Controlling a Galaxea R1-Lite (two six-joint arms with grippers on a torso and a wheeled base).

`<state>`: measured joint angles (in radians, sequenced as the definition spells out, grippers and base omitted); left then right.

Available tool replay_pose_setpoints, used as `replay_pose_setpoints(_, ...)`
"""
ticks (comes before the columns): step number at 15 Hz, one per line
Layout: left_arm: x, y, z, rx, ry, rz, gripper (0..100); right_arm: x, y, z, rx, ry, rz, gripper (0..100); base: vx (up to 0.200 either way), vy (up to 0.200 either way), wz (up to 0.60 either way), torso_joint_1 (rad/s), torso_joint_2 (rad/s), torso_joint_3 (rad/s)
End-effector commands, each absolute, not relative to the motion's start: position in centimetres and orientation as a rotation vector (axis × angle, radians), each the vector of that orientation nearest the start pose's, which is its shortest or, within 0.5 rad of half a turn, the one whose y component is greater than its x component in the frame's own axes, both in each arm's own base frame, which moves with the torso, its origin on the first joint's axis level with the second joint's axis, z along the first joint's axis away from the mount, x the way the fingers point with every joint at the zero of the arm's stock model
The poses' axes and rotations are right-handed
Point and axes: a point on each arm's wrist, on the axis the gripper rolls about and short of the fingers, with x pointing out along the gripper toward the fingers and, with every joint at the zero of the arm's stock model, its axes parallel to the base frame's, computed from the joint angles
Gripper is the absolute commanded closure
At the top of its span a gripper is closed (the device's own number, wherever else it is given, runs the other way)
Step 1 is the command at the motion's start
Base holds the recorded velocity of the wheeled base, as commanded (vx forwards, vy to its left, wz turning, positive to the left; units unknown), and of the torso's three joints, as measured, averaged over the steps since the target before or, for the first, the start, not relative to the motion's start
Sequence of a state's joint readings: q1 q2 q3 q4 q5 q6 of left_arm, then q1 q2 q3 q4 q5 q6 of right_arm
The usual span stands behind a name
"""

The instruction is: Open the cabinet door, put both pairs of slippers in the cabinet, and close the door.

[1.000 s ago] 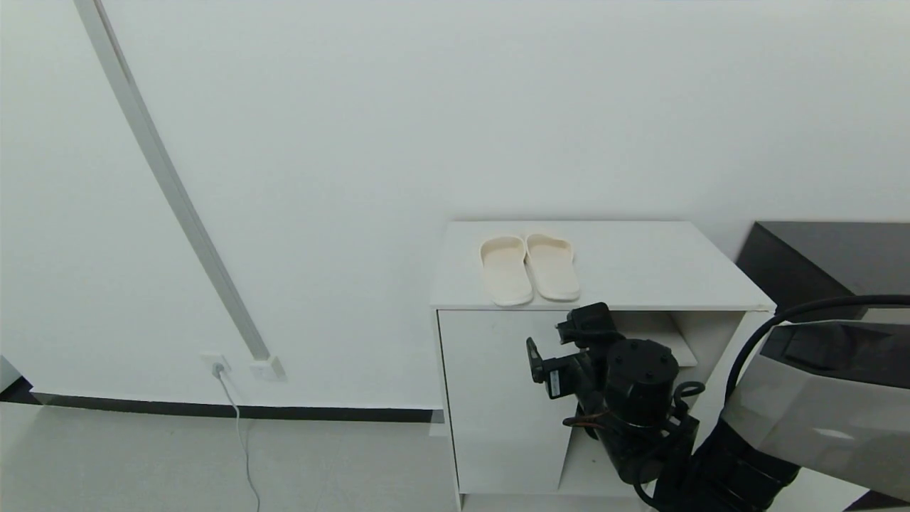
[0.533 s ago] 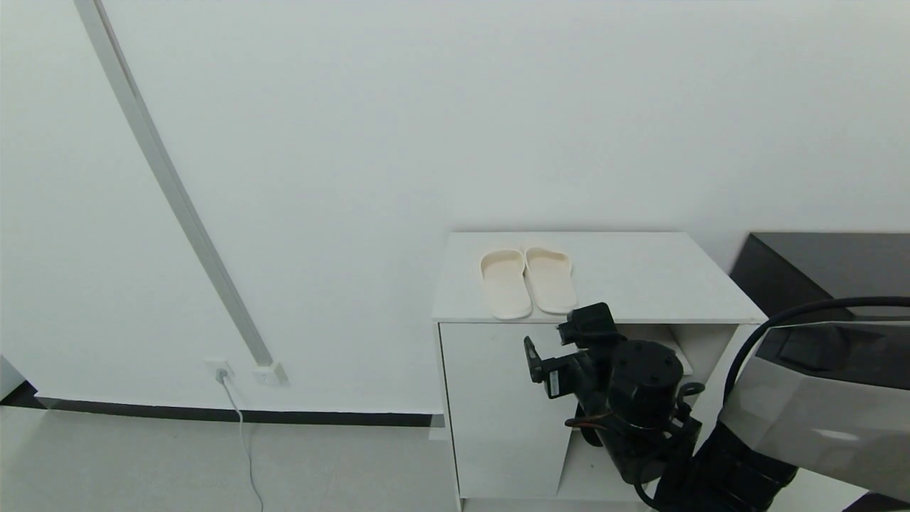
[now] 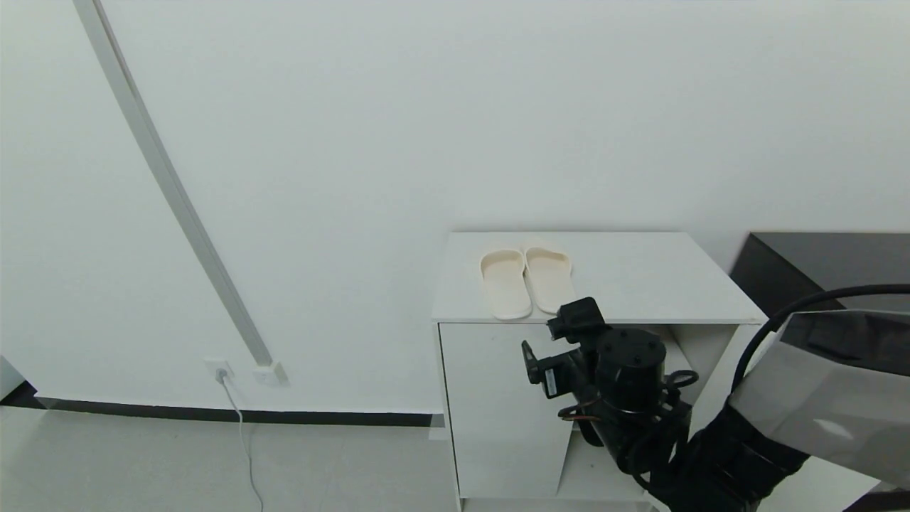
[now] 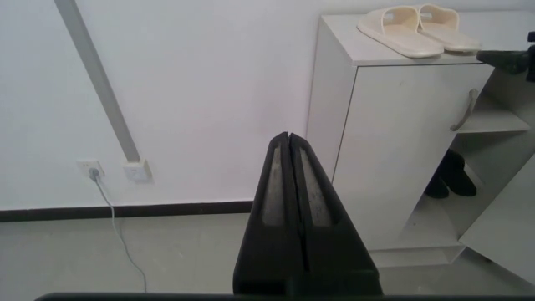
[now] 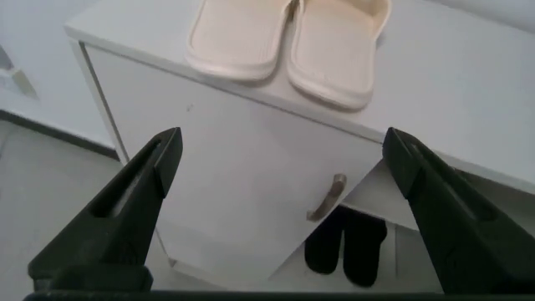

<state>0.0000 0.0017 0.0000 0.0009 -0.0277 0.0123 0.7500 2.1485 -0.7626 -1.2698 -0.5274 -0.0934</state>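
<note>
A pair of cream slippers [image 3: 526, 281] lies side by side on top of the white cabinet [image 3: 640, 274], near its front left edge. The cabinet's left door [image 3: 498, 405] is closed, and its handle [image 5: 326, 199] shows in the right wrist view. The right side stands open, the door [image 4: 501, 242] swung outward. Inside, a black pair of slippers [image 5: 347, 247] stands on a lower shelf. My right arm [image 3: 625, 370] hangs before the opening, just below the top's edge. The right gripper [image 5: 282, 138] is open wide and faces the cream slippers [image 5: 288, 38]. Farther to the left, my left gripper [image 4: 288, 167] is shut and holds nothing.
A dark piece of furniture [image 3: 817, 263] stands right of the cabinet. On the wall to the left, a slanted grey conduit [image 3: 163, 178] runs down to an outlet with a cable [image 3: 220, 370]. Bare floor [image 3: 213, 462] lies left of the cabinet.
The head camera shifted early on, so the cabinet sits lower in the picture. Since then my right arm has shifted only slightly.
</note>
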Motion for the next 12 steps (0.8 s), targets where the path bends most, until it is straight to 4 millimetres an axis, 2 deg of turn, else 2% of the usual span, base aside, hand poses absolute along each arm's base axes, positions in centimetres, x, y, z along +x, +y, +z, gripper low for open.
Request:
replay_pose_setpoints(1,-2.3,-0.1,7.6,0.012,0.001,-0.026,100,27.9,24.5,12.5,-0.077,0.026,0.219,0,0.000,0.000,0.00,0.000,0.00,0.000)
replay_pose_setpoints(4,-2.3,-0.1,7.6,0.014,0.001,-0.028,100,28.2,24.8,16.3,-0.030,0.047,0.216,0,0.000,0.000,0.00,0.000,0.00,0.000)
replay_pose_setpoints(6,-2.3,-0.1,7.6,0.014,0.001,-0.028,100,28.0,24.6,17.7,-0.006,0.129,0.211,0,0.000,0.000,0.00,0.000,0.00,0.000)
replay_pose_setpoints(8,-2.3,-0.1,7.5,0.014,0.003,-0.028,100,28.3,24.9,18.2,0.043,0.187,0.200,0,0.000,0.000,0.00,0.000,0.00,0.000)
replay_pose_setpoints(12,-2.3,-0.1,7.6,0.012,0.001,-0.026,100,28.6,25.1,17.6,0.056,0.243,0.186,0,0.000,0.000,0.00,0.000,0.00,0.000)
